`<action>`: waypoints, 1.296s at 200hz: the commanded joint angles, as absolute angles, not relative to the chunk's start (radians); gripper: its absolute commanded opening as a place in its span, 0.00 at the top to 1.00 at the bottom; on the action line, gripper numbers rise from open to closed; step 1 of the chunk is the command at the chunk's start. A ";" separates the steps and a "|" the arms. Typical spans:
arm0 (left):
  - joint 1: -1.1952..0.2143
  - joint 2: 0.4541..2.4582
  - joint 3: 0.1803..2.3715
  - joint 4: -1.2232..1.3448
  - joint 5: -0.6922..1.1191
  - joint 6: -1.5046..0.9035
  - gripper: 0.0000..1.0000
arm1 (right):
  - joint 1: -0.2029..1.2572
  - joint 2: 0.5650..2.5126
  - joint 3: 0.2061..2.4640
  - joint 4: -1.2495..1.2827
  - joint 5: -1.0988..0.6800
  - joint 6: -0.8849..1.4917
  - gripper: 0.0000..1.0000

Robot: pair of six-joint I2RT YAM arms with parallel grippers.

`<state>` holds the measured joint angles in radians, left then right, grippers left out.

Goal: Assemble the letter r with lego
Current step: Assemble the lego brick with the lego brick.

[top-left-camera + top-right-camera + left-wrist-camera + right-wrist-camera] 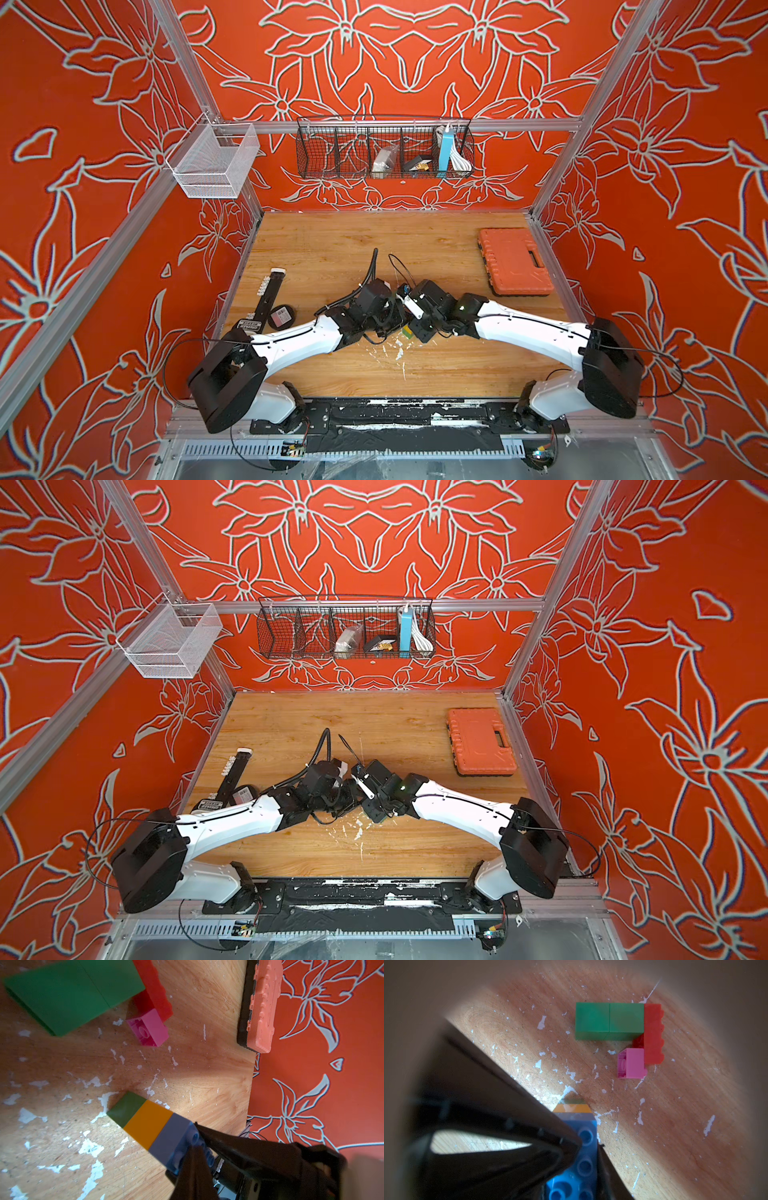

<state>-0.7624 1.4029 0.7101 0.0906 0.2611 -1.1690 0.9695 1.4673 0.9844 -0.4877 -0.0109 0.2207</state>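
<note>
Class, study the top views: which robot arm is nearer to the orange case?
Right. The right arm lies close to the near edge of the orange case, on the same side. The left arm lies on the opposite side and ends mid-scene, well short of the case.

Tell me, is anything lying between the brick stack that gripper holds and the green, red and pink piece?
Nothing visible does. Between the stack in the right gripper and the green, red and pink piece there is only table with flaked white patches.
</note>
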 commanded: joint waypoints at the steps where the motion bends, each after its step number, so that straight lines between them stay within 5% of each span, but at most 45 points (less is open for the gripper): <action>1: -0.773 1.503 0.642 -0.108 0.286 -1.196 1.00 | 0.979 1.504 0.953 -0.575 -0.017 0.186 1.00; 79: -0.775 1.540 0.569 -0.061 0.285 -1.234 1.00 | 0.972 1.506 0.928 -0.557 -0.032 0.195 1.00; 133: -0.787 1.358 0.656 -0.199 0.168 -1.139 1.00 | 0.967 1.490 0.937 -0.571 -0.018 0.193 1.00; 186: -0.787 1.093 0.722 -0.413 -0.038 -1.057 0.51 | 0.911 1.455 0.932 -0.599 0.005 0.201 1.00; 259: -0.785 0.865 0.741 -0.571 -0.168 -0.928 0.28 | 0.712 1.327 0.943 -0.612 -0.176 0.218 1.00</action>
